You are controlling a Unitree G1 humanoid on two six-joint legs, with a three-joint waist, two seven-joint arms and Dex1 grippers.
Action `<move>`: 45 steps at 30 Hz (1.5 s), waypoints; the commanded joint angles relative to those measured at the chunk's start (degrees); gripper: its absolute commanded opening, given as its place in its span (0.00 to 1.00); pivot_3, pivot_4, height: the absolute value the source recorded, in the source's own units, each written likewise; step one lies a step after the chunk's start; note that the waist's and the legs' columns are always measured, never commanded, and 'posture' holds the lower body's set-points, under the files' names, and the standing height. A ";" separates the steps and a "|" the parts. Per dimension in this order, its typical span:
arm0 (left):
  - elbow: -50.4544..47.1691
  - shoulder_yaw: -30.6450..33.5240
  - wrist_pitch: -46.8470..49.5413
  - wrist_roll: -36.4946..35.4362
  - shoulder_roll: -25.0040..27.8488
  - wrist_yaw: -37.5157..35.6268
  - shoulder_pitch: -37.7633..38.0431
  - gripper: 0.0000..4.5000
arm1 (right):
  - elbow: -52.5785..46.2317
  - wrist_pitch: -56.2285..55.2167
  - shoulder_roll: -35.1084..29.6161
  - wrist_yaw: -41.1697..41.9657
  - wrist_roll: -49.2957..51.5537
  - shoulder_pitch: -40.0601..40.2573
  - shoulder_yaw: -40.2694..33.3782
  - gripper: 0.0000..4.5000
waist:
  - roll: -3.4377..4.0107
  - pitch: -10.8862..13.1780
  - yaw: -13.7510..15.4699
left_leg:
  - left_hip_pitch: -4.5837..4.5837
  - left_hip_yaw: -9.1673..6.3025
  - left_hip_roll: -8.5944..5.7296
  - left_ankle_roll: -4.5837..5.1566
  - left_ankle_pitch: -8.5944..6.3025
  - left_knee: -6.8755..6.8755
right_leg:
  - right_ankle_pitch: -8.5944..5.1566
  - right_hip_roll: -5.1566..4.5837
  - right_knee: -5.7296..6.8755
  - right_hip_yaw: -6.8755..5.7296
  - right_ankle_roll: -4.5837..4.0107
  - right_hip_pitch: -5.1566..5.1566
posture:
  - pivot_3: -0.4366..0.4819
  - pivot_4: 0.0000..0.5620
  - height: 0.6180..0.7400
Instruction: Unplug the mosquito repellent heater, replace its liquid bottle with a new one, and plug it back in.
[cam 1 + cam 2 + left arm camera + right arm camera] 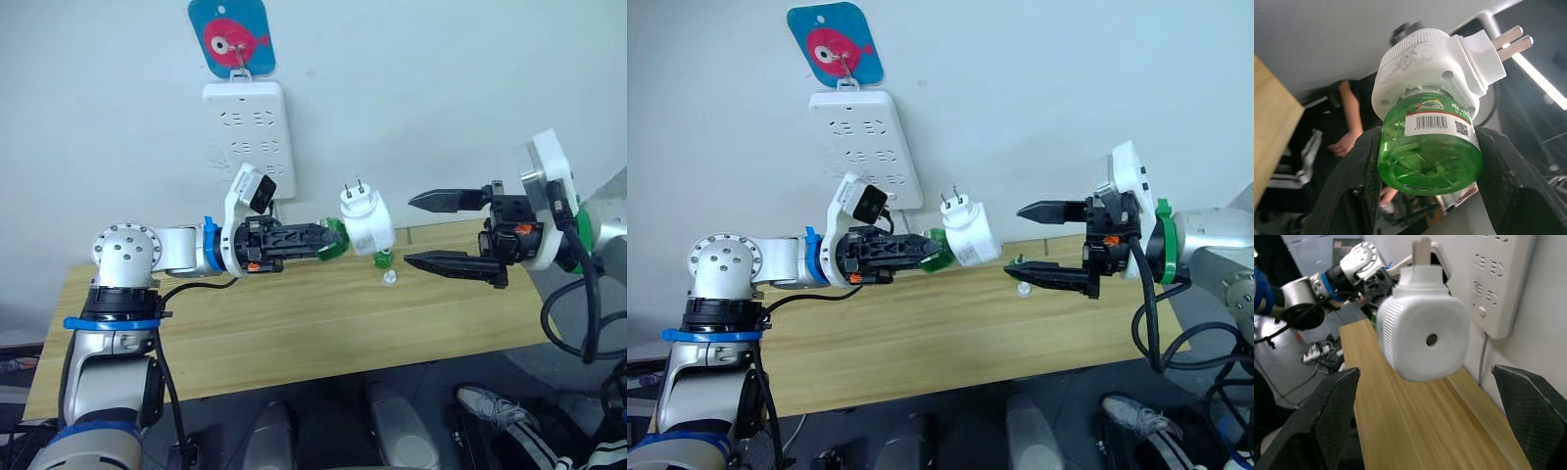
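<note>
The left tool (331, 240) clamps the green liquid bottle (1430, 152), holding the mosquito repellent heater (366, 223) above the tabletop (294, 323), 2 prongs pointing up, face toward the wide-open, empty right tool (431, 230).

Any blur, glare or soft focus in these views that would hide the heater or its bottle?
Left wrist view: green bottle and heater sharp, background person blurred, bright strip of glare behind the prongs. Right wrist view: heater face slightly soft, own fingers sharp. Head views: evenly lit, no glare.
</note>
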 commanded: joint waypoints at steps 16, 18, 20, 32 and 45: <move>-6.40 -5.20 -5.57 15.80 2.60 -21.13 -1.60 0.51 | 2.58 0.90 7.22 10.22 -7.59 -9.97 8.33 1.00 | 0.00 0.00 0.02 | -0.06 -0.04 0.01 0.00 0.00 -0.05 | 0.00 -0.04 -0.13 -0.06 0.00 -0.01 | 0.21 0.36 0.88; -6.41 -5.44 -5.67 16.52 2.43 -21.80 -1.77 0.51 | 2.98 1.14 8.06 10.53 -7.90 -10.58 8.86 1.00 | 0.00 0.00 0.02 | -0.06 -0.06 0.02 0.00 0.00 -0.05 | 0.00 -0.04 -0.13 -0.08 0.00 -0.01 | 0.21 0.36 0.88; -6.42 -5.66 -5.63 17.11 2.34 -22.32 -1.88 0.51 | 3.37 1.57 9.32 10.56 -7.89 -11.49 9.15 1.00 | 0.00 0.00 -0.01 | -0.06 -0.06 0.01 0.01 0.00 -0.04 | 0.00 -0.04 -0.13 -0.07 0.00 -0.01 | 0.20 0.36 0.88; -7.24 -5.06 -5.37 18.53 1.25 -23.04 -1.68 0.51 | 3.74 2.78 12.21 11.18 -10.43 -12.80 11.15 0.72 | 0.01 0.00 -0.01 | -0.06 -0.08 0.01 0.00 0.00 -0.05 | 0.00 -0.06 -0.14 -0.10 0.00 -0.01 | 0.21 0.36 0.88; -8.77 -8.15 -18.07 29.12 2.38 -25.55 -0.77 0.88 | 3.10 4.04 12.31 10.53 -10.74 -10.94 9.70 0.66 | 0.01 0.00 -0.04 | -0.06 -0.07 0.01 -0.02 0.01 -0.05 | 0.00 -0.06 -0.14 -0.10 0.00 -0.01 | 0.21 0.36 0.88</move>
